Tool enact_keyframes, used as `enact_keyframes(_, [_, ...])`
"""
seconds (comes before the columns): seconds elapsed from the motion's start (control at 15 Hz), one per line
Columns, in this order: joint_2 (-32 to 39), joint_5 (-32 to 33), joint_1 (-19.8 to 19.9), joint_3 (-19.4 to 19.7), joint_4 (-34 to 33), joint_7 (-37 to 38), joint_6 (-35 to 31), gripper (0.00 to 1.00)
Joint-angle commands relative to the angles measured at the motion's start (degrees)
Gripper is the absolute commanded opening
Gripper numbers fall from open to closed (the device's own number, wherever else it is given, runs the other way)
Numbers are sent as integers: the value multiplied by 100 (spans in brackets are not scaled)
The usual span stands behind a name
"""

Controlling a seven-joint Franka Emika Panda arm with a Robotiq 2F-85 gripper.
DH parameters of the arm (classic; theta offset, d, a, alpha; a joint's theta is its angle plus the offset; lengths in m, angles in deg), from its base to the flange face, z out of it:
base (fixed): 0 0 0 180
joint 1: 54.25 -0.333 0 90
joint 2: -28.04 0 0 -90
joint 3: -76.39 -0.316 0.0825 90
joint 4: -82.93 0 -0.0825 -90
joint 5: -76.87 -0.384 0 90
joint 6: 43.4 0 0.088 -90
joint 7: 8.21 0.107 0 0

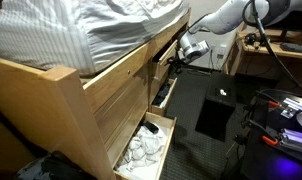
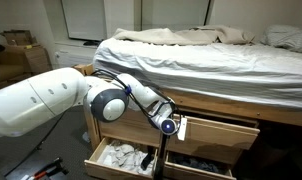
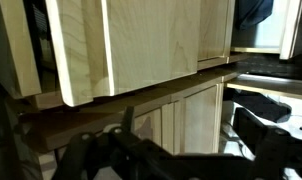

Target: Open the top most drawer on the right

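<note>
Top drawer [image 2: 226,131] sits right of center, cracked open; stiff wood, probably heavy, so I'd hook its left edge; gripper [image 2: 169,125] is right there, it's open, not clamped.

No legible text or labels, perhaps from blur.

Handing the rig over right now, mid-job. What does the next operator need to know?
Gripper: fingers look apart in the wrist view, at the edge of the top right drawer; no clear grip on it.
Top right drawer: appears partly pulled out in both exterior views.
Bottom drawer holding white cloth: already open.
Done: the pull has started.
Left: draw it fully out, then back off.
</note>
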Motion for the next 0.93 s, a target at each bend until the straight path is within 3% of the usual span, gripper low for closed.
enact_keyframes(0.0, [112, -1122, 271, -367, -541, -1459, 39, 100])
enact_keyframes(0.2, [26, -2056, 372, -414, -659, -2376, 269, 100])
enact_keyframes(0.27, [38, -1536, 224, -320, -548, -1740, 83, 100])
enact_keyframes(0.87, [51, -1543, 237, -330, -577, -1759, 92, 100])
